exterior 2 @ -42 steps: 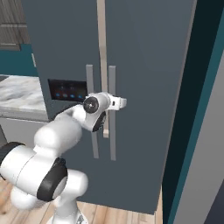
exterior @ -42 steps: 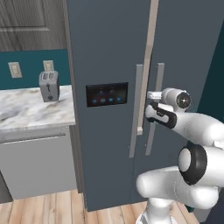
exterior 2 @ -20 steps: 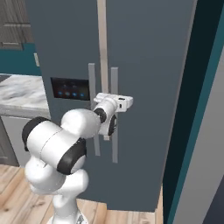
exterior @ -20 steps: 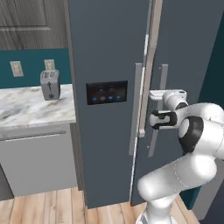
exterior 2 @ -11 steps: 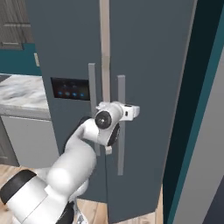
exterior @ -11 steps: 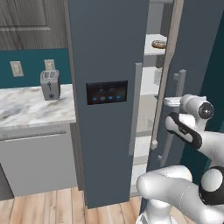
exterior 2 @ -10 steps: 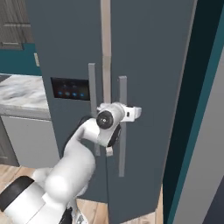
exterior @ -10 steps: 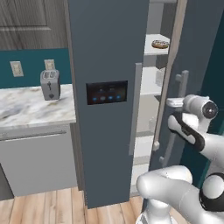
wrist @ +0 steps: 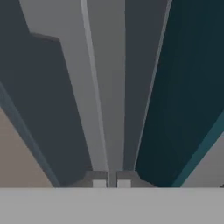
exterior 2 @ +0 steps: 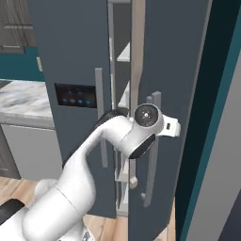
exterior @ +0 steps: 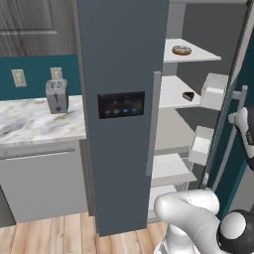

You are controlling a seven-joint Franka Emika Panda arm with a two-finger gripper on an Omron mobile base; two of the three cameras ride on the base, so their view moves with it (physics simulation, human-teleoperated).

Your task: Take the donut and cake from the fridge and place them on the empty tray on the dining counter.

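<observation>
The tall dark slate-blue fridge (exterior: 124, 99) stands with its right door (exterior 2: 174, 94) swung wide, baring pale grey shelves. The small ring donut with pale icing (exterior: 181, 50) sits on the top shelf, and the small dark brown cake wedge (exterior: 188, 96) lies on the shelf just below — both well back from the arm.

Both look light, soft and easily marked. The donut's icing would likely smear under pressure, so a gentle pinch across the ring's outer sides seems wisest. The cake wedge is probably crumbly; holding it low across its two flat sides, away from the pointed tip, should keep it whole.

The two-finger gripper (wrist: 111, 183) has its small pale grey tips drawn together, almost touching, right at the door's grey vertical handle (exterior 2: 151, 146). Whether they clamp the bar or merely rest against it I cannot tell.
</observation>
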